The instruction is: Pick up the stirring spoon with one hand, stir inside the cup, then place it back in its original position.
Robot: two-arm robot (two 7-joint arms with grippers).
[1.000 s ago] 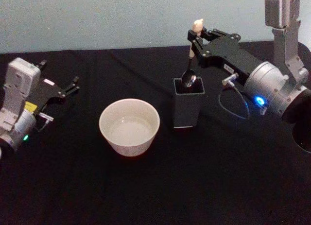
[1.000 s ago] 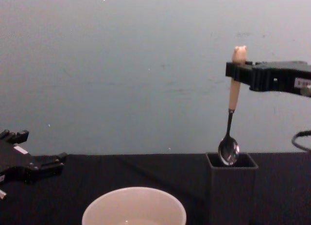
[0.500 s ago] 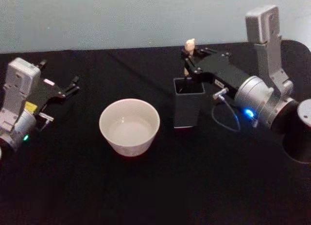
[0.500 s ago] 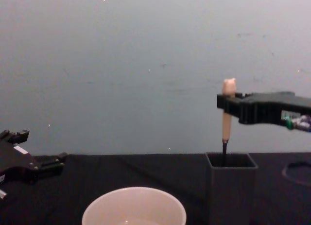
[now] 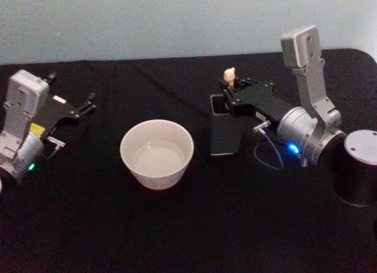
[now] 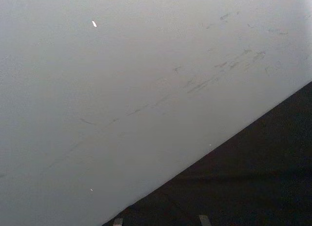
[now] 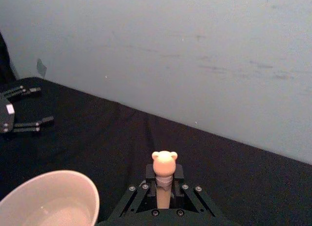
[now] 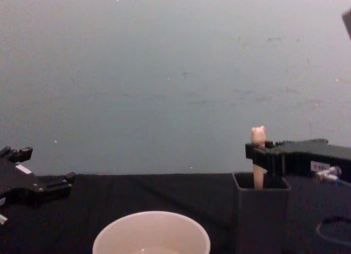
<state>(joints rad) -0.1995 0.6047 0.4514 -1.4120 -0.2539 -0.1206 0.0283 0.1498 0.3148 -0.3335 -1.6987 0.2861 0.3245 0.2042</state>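
The stirring spoon [image 5: 230, 75] stands upright in the dark grey square holder [image 5: 225, 134], with its bear head and a bit of beige handle above the rim. My right gripper [image 5: 229, 91] is shut on the handle just above the holder's opening. The chest view has the spoon [image 8: 258, 135] held by the right gripper [image 8: 256, 158] over the holder [image 8: 262, 221]. Its bowl is hidden inside. The cream cup [image 5: 156, 153] sits to the holder's left with clear liquid in it. My left gripper [image 5: 72, 93] rests open at the far left.
Black cloth covers the table [image 5: 188, 226], and a pale wall [image 8: 164, 73] stands close behind it. A thin cable [image 5: 268, 152] loops from my right wrist just right of the holder. The right arm's dark round joint [image 5: 356, 167] sits at the right edge.
My right gripper has come down with the spoon, sinking its bowl and neck fully into the holder. The left arm has not moved.
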